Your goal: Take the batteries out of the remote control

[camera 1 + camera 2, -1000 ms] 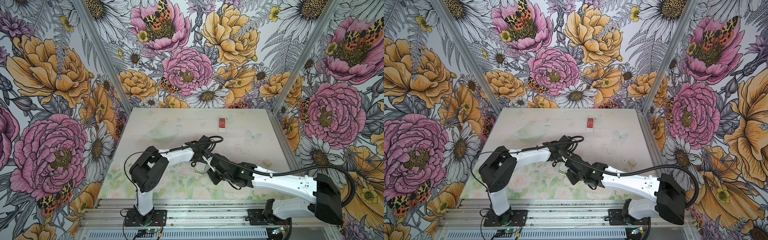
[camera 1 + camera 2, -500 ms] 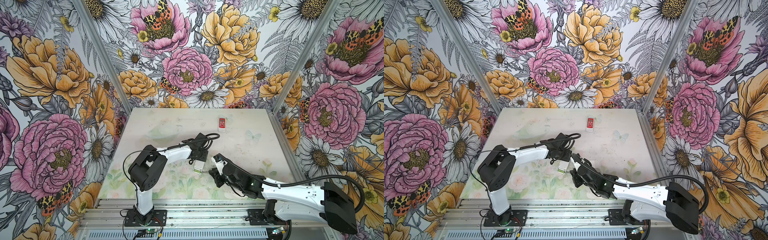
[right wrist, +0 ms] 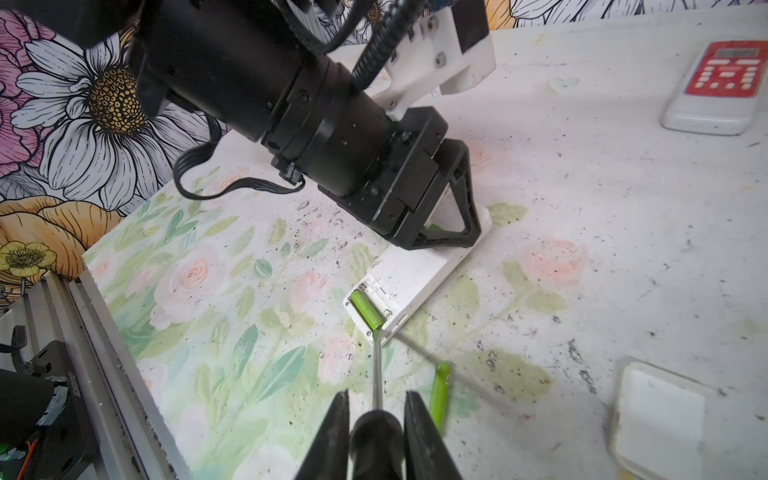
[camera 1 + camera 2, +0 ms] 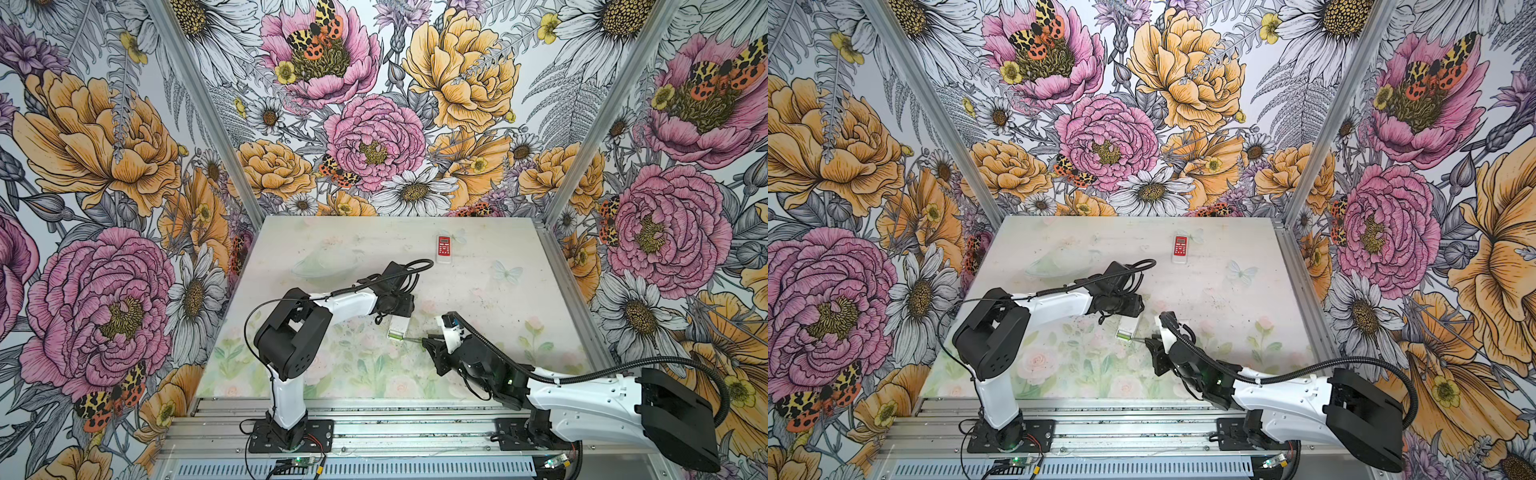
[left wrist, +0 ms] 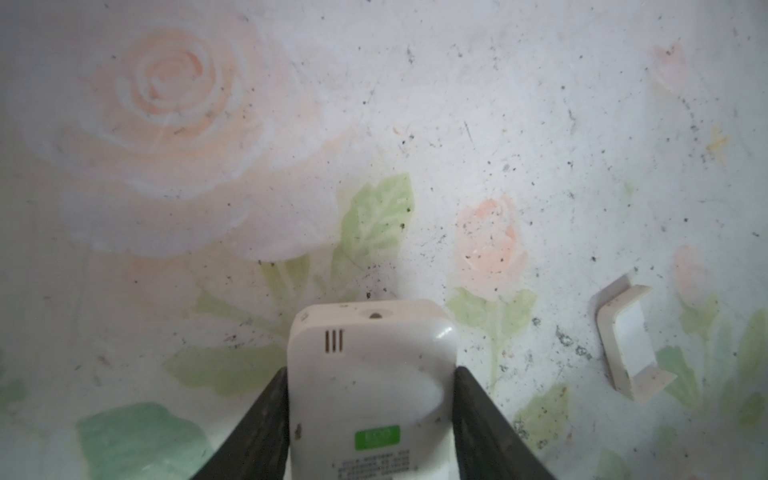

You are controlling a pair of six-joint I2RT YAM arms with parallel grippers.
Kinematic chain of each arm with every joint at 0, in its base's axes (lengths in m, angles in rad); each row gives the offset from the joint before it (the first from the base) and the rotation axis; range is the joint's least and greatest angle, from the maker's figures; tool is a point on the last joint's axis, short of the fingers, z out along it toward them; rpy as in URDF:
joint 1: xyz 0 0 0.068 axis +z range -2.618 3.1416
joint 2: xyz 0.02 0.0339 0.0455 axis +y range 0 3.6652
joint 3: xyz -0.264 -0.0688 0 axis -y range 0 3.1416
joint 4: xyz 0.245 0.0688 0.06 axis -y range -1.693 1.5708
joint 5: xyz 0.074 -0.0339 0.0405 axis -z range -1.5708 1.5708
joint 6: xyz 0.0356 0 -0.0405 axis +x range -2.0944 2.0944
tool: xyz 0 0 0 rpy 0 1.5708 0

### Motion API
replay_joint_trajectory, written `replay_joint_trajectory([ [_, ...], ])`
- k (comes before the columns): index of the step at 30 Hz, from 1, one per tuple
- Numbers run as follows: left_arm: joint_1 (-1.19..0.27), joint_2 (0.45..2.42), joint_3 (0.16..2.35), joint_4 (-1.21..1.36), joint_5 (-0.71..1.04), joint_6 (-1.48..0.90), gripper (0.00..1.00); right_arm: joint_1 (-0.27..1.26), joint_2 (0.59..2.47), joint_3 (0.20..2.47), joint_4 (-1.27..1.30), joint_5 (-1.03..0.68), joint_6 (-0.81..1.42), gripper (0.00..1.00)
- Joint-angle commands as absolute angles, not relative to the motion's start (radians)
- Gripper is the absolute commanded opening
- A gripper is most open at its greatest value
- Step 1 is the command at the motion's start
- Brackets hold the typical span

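Left hand (image 5: 371,370): clamped across the white remote (image 3: 415,274), back up, compartment open.
Right hand (image 3: 377,395): clenched on the screwdriver (image 3: 376,365); its tip meets the compartment's end.
Seated battery (image 3: 366,310): light green, lying crosswise to the remote's length. In both top views it is at about 9 o'clock from the right hand, the nearer arm.
Loose battery (image 3: 439,395): green, on the worktop (image 3: 582,208) beside the right hand.
Hard to make out: the loose battery is blurred, and no other batteries show.

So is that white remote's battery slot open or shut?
Open: its cover lies apart on the table; a green battery shows inside.
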State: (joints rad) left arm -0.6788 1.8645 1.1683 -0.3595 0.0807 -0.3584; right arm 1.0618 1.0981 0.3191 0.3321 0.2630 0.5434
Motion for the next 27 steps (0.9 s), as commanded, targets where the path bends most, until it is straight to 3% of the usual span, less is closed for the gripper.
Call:
replay_joint_trajectory([
  [1,-0.696,1.869,1.182,-0.287,0.245,-0.427,0.00,1.066,1.128,0.311,0.462,0.250,0.579,0.00],
  [27,-0.677,1.896,1.196,-0.279,0.239,-0.451,0.00,1.065,1.187,0.289,0.645,0.221,0.641,0.00],
])
